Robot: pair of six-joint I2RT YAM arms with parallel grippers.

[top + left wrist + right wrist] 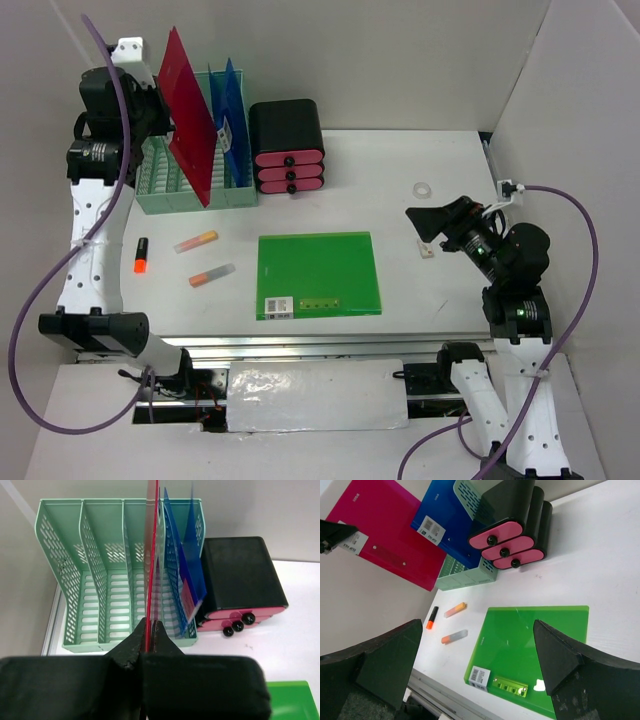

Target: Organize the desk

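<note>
Left claw [150, 626] pinches shut on a translucent red plastic folder [190, 115] by the mint-green slotted rack [165, 185]; right claw [477, 630] gapes wide, holding nothing. Beneath both lies the flat white rectangular tabletop [430, 290], its long axis running left-right, from the silver metal rail [300, 347] back to white wall panels [400, 60].

Desk [390, 185]: large flat white rectangular tabletop, level; white panels [400, 60] on three sides; silver rail [310, 345] along front edge.
</note>
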